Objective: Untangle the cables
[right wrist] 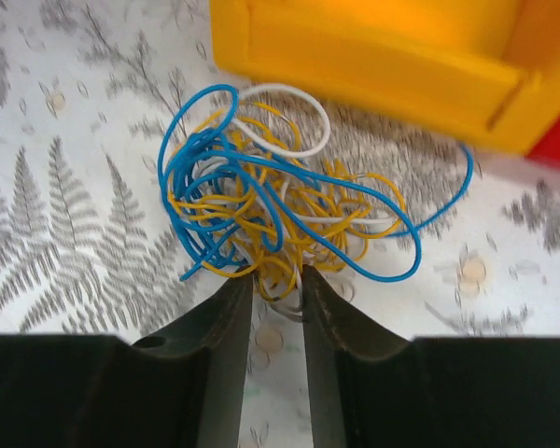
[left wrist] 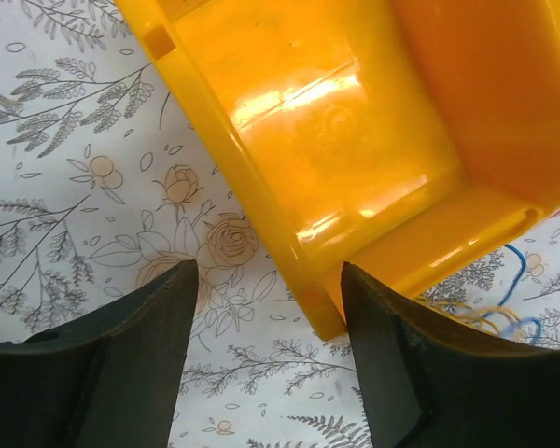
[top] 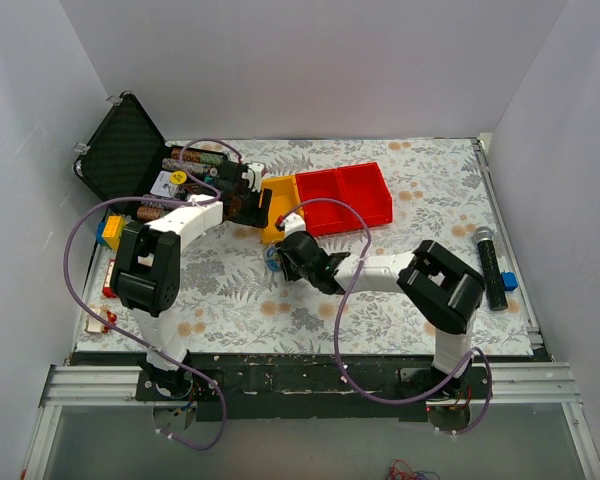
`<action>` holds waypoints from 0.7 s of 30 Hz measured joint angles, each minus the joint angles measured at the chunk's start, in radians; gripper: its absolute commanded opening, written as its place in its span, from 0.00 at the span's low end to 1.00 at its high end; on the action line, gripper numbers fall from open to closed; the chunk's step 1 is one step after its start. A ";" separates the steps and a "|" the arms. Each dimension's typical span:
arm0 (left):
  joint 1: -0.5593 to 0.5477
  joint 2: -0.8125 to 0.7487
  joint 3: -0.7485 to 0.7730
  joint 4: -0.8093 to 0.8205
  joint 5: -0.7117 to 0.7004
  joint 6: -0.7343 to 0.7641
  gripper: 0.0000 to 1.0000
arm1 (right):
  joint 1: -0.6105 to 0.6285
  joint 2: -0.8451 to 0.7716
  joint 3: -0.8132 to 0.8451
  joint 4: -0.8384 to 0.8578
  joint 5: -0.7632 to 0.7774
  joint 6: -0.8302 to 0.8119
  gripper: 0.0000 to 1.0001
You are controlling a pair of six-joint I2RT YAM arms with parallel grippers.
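Observation:
The cables (right wrist: 280, 187) are a tangled clump of thin blue, yellow and white wires held in my right gripper's tips low over the floral tablecloth, just in front of a yellow bin (right wrist: 373, 56). My right gripper (right wrist: 278, 275) sits at the clump's near edge. Its jaws stand a narrow gap apart, with a few yellow and white loops between the tips. In the top view the clump (top: 272, 262) shows at the right gripper (top: 280, 258). My left gripper (left wrist: 271, 280) is wide open and empty over the cloth, its right finger against the yellow bin's corner (left wrist: 355, 140). A bit of the clump (left wrist: 490, 317) shows at its right.
A red two-part bin (top: 345, 198) adjoins the yellow bin (top: 280, 205). An open black case (top: 125, 145) and small items lie at the back left. A black microphone (top: 490, 265) and a blue block (top: 509, 281) lie at the right edge.

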 measured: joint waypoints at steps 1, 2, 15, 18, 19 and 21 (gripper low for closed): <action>0.000 0.008 0.000 0.000 -0.009 0.003 0.57 | 0.002 -0.013 -0.018 0.002 -0.002 0.004 0.30; 0.000 0.013 0.000 0.004 -0.011 0.004 0.55 | 0.006 -0.035 -0.046 0.000 -0.003 0.010 0.27; -0.002 -0.020 -0.099 0.092 -0.040 0.056 0.42 | 0.163 -0.422 -0.409 -0.110 -0.006 0.135 0.24; -0.002 -0.043 -0.130 0.101 -0.045 0.074 0.40 | 0.182 -0.490 -0.462 -0.148 0.000 0.173 0.34; -0.002 -0.051 -0.138 0.102 -0.047 0.081 0.38 | 0.184 -0.513 -0.476 -0.163 0.002 0.182 0.40; -0.002 -0.061 -0.148 0.105 -0.047 0.093 0.36 | 0.186 -0.558 -0.491 -0.190 0.008 0.201 0.49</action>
